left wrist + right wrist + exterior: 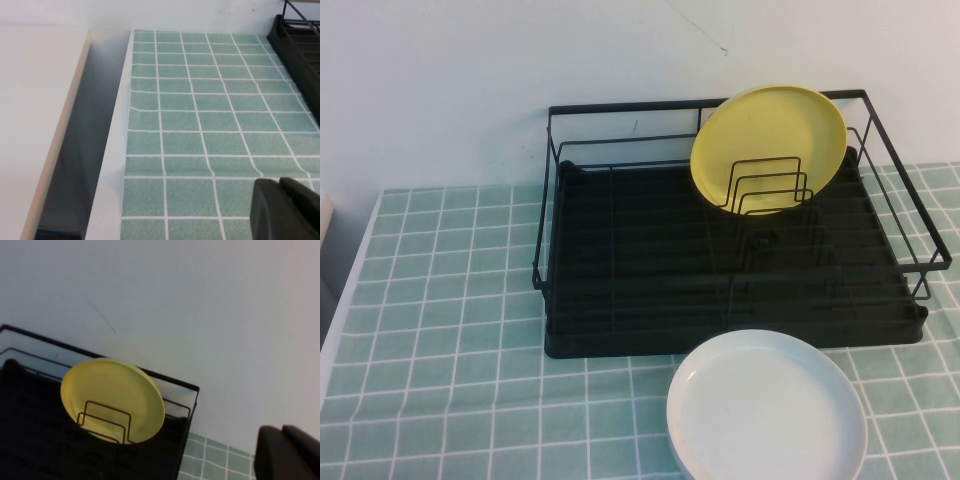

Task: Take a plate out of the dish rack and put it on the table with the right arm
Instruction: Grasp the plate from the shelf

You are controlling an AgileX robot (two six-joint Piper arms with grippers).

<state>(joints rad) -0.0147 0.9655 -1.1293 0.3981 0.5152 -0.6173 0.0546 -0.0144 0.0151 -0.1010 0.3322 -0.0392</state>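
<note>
White plate (767, 408) lies nearest; behind it the yellow plate (769, 148) stands on edge in the dish rack (620, 260), ahead of the right pincer (289, 452), closed and empty; left pincer (285, 207) unclear

White plate (767, 407) at the near edge, perhaps partly out of view; pale wall (520, 60) behind.

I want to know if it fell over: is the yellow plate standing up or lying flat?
Standing up. The yellow plate rests on its edge in the dish rack, leaning back against the rear wires, behind the wire dividers.
</note>
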